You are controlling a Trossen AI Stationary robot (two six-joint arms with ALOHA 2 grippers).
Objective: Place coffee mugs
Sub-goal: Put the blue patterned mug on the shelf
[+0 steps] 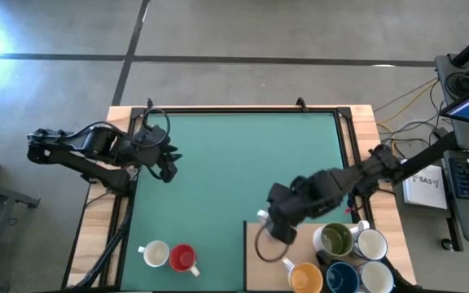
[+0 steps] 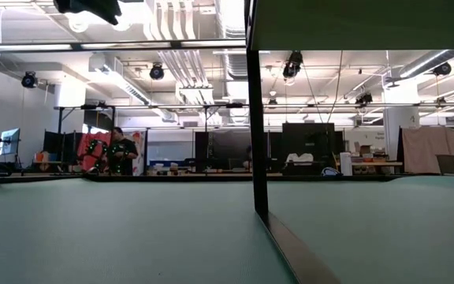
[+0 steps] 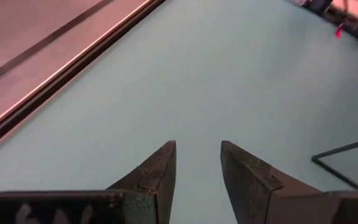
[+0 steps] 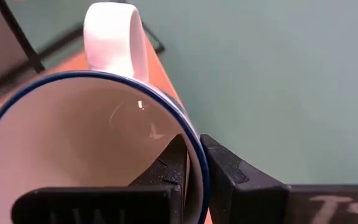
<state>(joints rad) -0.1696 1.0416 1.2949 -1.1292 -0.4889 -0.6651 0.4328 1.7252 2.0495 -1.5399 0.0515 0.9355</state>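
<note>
My right gripper (image 4: 194, 169) is shut on a white coffee mug with a blue rim (image 1: 267, 244), above the left edge of a wooden board (image 1: 255, 273). On that board stand an olive-inside mug (image 1: 334, 239), two white mugs (image 1: 370, 244) (image 1: 377, 277), an orange mug (image 1: 305, 278) and a dark blue mug (image 1: 342, 278). A white mug (image 1: 155, 254) and a red mug (image 1: 183, 259) stand on their bases on the green mat at the near left. My left gripper (image 3: 197, 168) hovers open over the mat's far left, touching nothing. My right gripper pinches the mug's wall at the rim (image 4: 194, 146), one finger (image 4: 166, 168) inside and one outside, about a quarter-turn round the rim from the handle (image 4: 114, 37). The fingers come steeply from above. The mug hangs mouth up, somewhat tilted, and looks lifted clear of the board.
The green mat (image 1: 243, 155) is bare across its middle and far part. A black rail frames the table (image 1: 243, 110). Cables, a keyboard and equipment sit off the table's right side (image 1: 462, 175). People show in the room beyond the table in the low view (image 2: 120, 150).
</note>
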